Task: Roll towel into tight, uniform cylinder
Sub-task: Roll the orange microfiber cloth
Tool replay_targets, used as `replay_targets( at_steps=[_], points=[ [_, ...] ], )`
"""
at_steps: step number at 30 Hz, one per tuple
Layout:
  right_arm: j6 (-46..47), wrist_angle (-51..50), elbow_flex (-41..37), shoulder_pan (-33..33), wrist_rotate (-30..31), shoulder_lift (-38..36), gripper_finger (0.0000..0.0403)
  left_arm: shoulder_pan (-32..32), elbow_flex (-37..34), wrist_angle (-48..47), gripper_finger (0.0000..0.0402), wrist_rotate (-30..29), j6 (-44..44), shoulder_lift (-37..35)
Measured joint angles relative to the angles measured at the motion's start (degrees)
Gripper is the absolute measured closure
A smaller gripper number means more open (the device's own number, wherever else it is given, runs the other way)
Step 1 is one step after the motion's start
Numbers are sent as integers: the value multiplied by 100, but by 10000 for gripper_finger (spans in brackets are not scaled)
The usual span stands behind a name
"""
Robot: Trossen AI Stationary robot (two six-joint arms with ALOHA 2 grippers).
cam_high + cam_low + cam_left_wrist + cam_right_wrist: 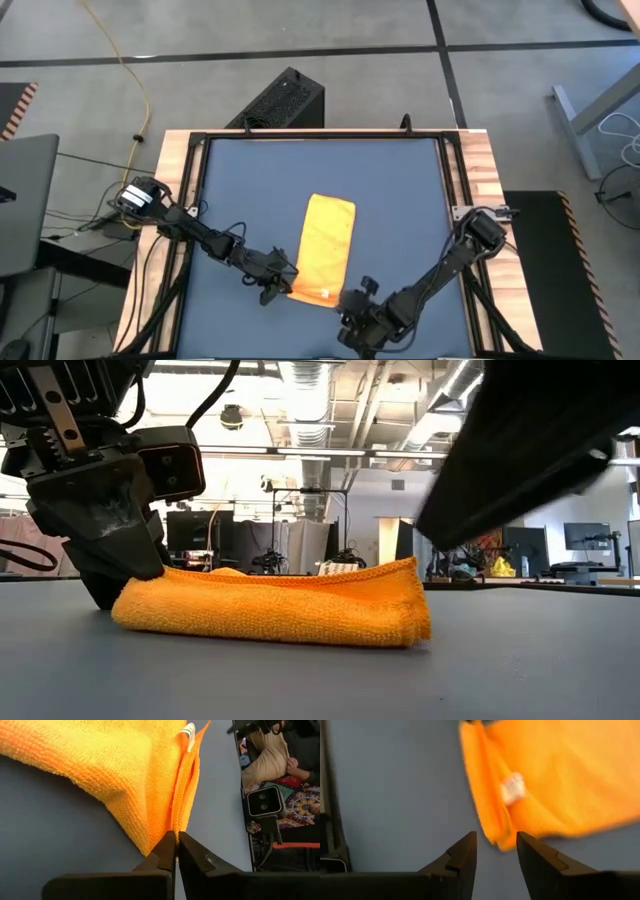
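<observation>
A dark blue tabletop (400, 210) in a wooden frame fills the middle of the scene, with a grey workshop floor around it and a bright room of monitors and racks beyond.

The left gripper (176, 840) is clenched, its two fingers pressed together on the thin folded edge of the towel (326, 246) at its near left corner. The right gripper (496, 842) stands released, fingers apart, just off the near end of the cloth and holding nothing; in its wrist view the small white tag (512, 787) lies just beyond the fingertips.

The towel lies near the table's middle, towards the front edge, folded into a long narrow strip running away from the arms, several layers thick and flat on the table.

It looks light, soft and floppy, a nubbly microfibre that should grip itself and not slide much on the table. It will likely sag and unfold if lifted by one point. The best hold appears to be the two near corners of the short end, pinched through all layers, so the roll starts even.
</observation>
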Motion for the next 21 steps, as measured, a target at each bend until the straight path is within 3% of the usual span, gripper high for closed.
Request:
replay_targets(
  at_steps=[7,13,21],
  points=[
    [-1722,699,9,65,598,15,234,22,0,1,401,24,-18,-2],
    [-3141,1470,9,32,507,378,234,35,7,-6,401,22,-38,-2],
    [-3568,1288,32,29,632,490,234,42,33,-45,401,60,-34,-2]
  ],
)
